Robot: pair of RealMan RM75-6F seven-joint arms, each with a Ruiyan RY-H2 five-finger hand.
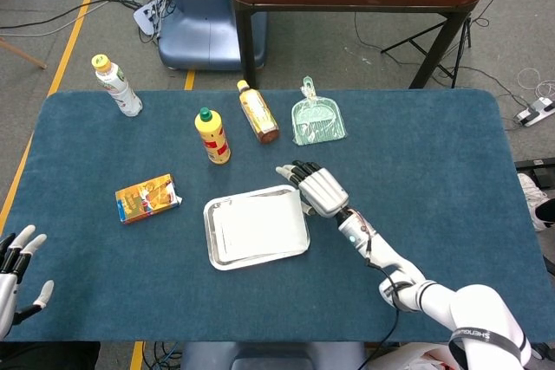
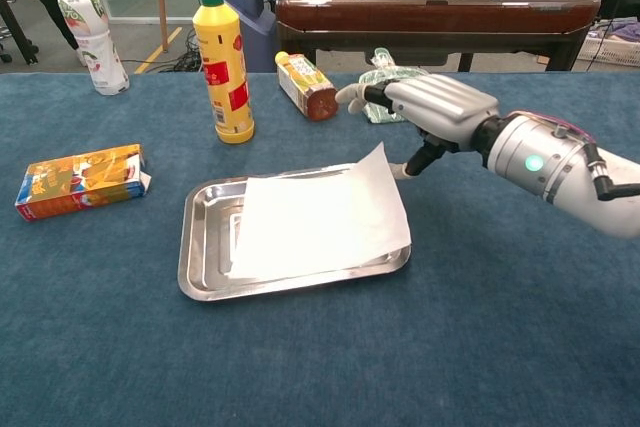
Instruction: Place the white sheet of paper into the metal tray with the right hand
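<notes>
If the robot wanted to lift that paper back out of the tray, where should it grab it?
Probably the raised far-right corner of the white sheet, pinched from the right, where the right hand is. It curls above the metal tray; the rest lies flat.
</notes>
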